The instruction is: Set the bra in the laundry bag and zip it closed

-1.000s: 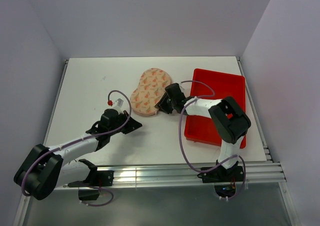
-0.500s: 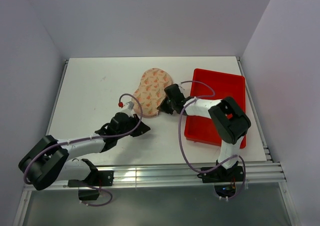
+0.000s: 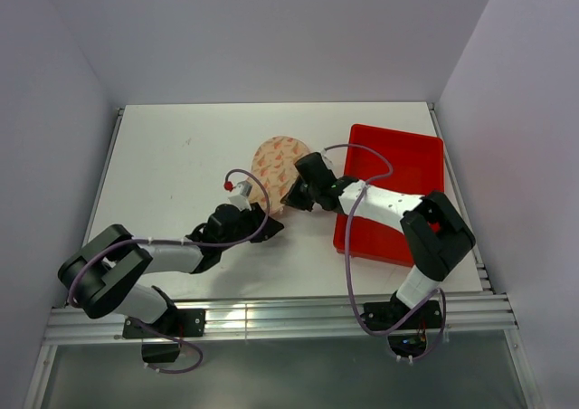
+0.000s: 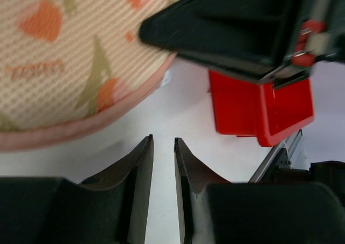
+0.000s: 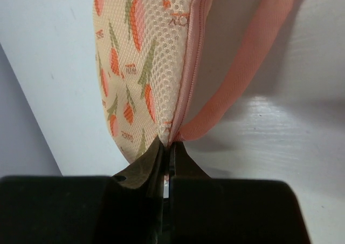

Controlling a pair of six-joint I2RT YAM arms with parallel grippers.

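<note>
The laundry bag (image 3: 274, 160), cream-pink with orange-red print, lies mid-table; its near end is raised. My right gripper (image 3: 291, 196) is shut on the bag's near edge. In the right wrist view the gripper (image 5: 168, 147) pinches the mesh seam (image 5: 140, 55) beside the pink zipper (image 5: 197, 49) and the pink loop (image 5: 253, 60). My left gripper (image 3: 270, 225) sits just near of the bag. In the left wrist view it (image 4: 163, 141) is empty with a narrow gap, over bare table below the bag's pink rim (image 4: 64, 66). The bra is not in view.
The red plastic tray (image 3: 407, 156) lies right of the bag, under the right arm; it also shows in the left wrist view (image 4: 259, 109). The right gripper's black body (image 4: 242, 28) hangs close above my left fingers. Walls enclose the table on three sides.
My left arm has swung right and forward, from left of the bag to its near edge. The right gripper has lifted the bag's near end, and the right elbow has shifted right.
</note>
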